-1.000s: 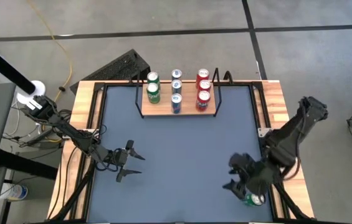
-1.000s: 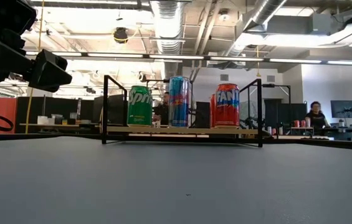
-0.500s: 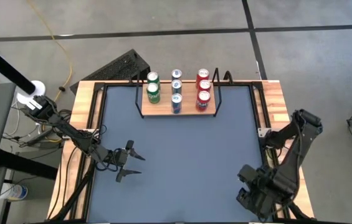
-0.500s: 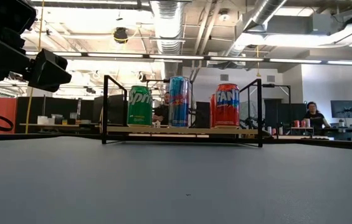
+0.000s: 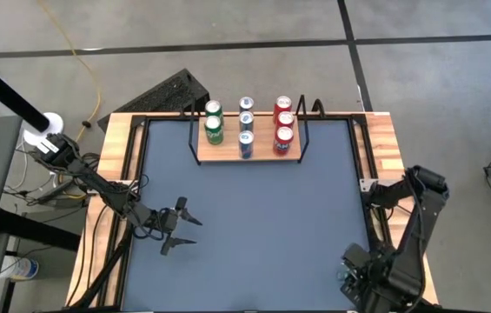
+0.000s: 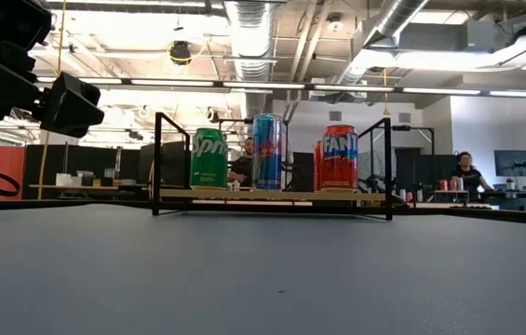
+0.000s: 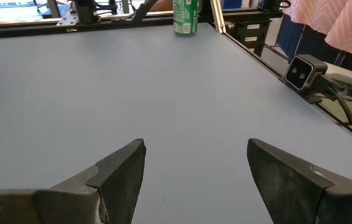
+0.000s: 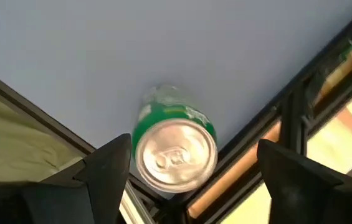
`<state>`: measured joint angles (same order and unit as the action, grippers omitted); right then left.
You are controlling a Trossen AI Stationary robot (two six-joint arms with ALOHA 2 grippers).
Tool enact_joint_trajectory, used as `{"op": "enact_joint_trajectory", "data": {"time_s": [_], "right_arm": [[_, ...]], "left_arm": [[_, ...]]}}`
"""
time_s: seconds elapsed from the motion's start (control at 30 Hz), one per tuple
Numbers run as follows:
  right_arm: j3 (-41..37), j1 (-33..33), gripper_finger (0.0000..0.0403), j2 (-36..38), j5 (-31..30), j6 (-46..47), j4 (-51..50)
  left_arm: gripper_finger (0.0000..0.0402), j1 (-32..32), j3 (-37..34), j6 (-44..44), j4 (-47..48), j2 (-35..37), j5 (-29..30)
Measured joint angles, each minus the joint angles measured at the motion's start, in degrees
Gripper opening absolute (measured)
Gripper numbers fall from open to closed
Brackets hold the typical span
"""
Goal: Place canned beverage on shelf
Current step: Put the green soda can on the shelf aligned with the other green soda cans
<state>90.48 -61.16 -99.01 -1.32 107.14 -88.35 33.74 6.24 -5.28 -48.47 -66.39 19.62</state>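
Note:
A green canned beverage (image 8: 174, 152) stands upright on the grey table at its near right corner, close to the edge rail. My right gripper (image 8: 194, 144) hangs over it, pointing down and open, one finger on either side of the can's top and clear of it; in the high view that arm (image 5: 375, 274) hides the can. The shelf (image 5: 264, 146) stands at the far edge and carries several green, blue and red cans (image 6: 267, 152). My left gripper (image 5: 184, 228) waits open above the table's left half, nothing between its fingers (image 7: 123, 168); the green can (image 7: 186, 15) shows far off.
The table's wooden rim and black rails (image 8: 288, 124) run right beside the can. A small camera (image 7: 301, 71) sits at the near edge, with a person's striped sleeve (image 7: 350, 28) beyond it. Bare grey top (image 5: 254, 217) lies between the arms and the shelf.
My right gripper has swung toward the table's near right corner and tipped over until it points down, coming over the green can, which has stayed where it was. Its fingers have stayed apart.

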Motion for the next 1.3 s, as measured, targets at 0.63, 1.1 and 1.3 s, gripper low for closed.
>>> {"op": "enact_joint_trajectory", "data": {"time_s": [0.63,1.1,1.3], "right_arm": [[0.00,-7.22,0.0333,-0.44,-3.46,16.79,3.32],[0.00,-6.46,0.0333,-3.62,-5.44,15.60,3.52],[0.00,-6.20,0.0333,-4.28,-5.18,15.72,3.73]], "left_arm": [[0.0269,0.00,0.00,0.02,0.15,0.00,-2.54],[0.0269,0.00,0.00,-0.13,1.42,0.00,-2.94],[0.0269,0.00,0.00,-0.15,1.44,0.00,-2.95]]}}
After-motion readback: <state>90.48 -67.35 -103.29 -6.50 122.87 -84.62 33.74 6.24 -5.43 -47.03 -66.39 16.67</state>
